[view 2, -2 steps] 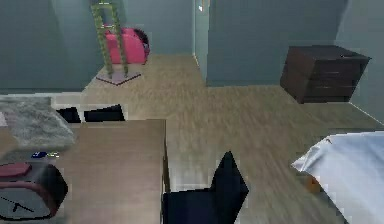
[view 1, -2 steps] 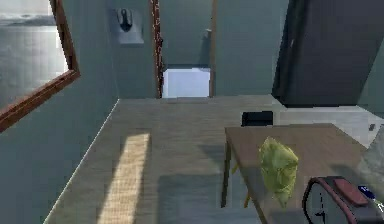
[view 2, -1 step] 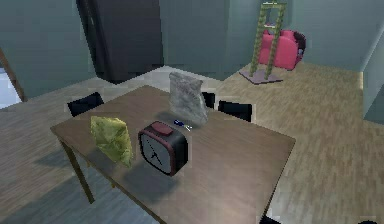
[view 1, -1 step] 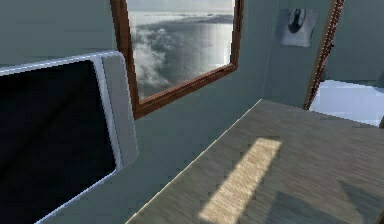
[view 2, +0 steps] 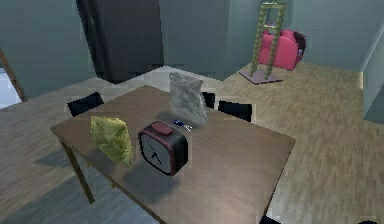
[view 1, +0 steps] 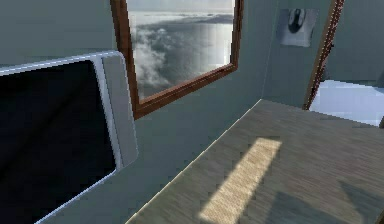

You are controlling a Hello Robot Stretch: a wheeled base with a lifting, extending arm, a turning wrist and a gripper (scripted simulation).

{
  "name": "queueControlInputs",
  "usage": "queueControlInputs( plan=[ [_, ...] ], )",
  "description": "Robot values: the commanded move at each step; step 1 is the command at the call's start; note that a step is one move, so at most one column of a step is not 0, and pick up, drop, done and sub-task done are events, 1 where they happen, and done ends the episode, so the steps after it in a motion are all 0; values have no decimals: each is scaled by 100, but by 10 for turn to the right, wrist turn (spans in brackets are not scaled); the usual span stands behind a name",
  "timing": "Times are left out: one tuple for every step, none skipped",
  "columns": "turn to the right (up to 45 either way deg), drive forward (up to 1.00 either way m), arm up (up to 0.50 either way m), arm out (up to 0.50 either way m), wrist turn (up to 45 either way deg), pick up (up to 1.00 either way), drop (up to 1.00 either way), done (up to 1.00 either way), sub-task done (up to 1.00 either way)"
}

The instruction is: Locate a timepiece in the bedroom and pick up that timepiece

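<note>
Wooden surface (view 2: 245, 150) spans the middle of the arm side view, with dark chairs (view 2: 234, 109) at its far edge. Forward view: black TV (view 1: 50, 140) on the wall at left, window (view 1: 180, 45) past it. On the surface: a crumpled grey bag (view 2: 186, 97) at the far side and a yellowish bag (view 2: 113, 138) toward the left end. The target, a dark red alarm clock (view 2: 163, 148), stands upright just beside the yellowish bag, white face toward the camera. Claw state: cannot tell. My read: ease the base forward to line up, extend at clock-body height, grip across its sides, and keep clear of both bags.
</note>
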Motion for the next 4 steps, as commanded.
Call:
queueControlInputs(
  plan=[
    [0, 0, 36, 0, 0, 0, 0, 0, 0],
    [0, 0, 0, 26, 0, 0, 0, 0, 0],
    [0, 0, 0, 0, 450, 0, 0, 0, 0],
    [0, 0, 0, 0, 450, 0, 0, 0, 0]
  ],
)
